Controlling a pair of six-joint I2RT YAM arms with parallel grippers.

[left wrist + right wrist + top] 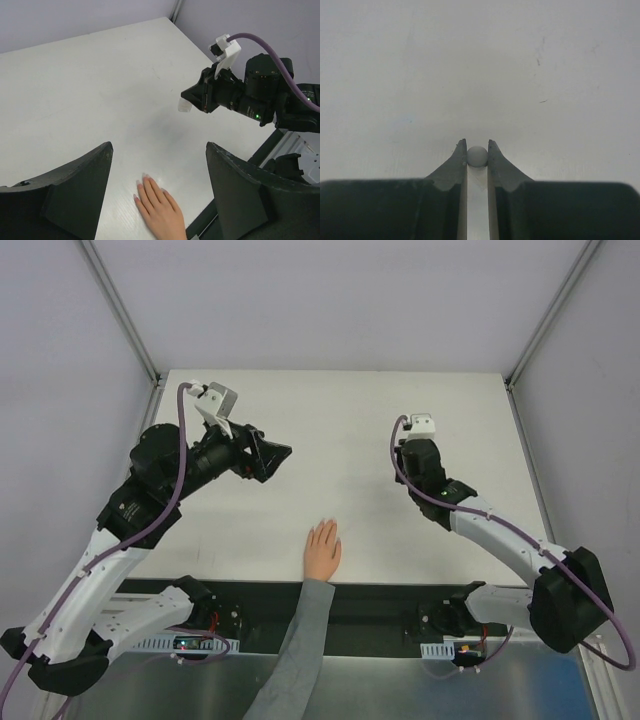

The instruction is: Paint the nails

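You see pale hand (322, 550) flat on counter (350, 420), nails (325, 525) pointing away | left gripper (274, 454) spread wide | right gripper (477, 143) pinching white bottle (477, 156).

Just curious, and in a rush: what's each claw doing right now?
Left gripper: open, empty.
Right gripper: shut on the small white bottle.

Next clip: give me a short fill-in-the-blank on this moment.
1. The right end effector is shut on a small ___ bottle.
2. The left end effector holds nothing; its fingers stand ___.
3. The hand lies palm down on the table, its wrist in a ___ sleeve.

Missing words: white; open; grey.
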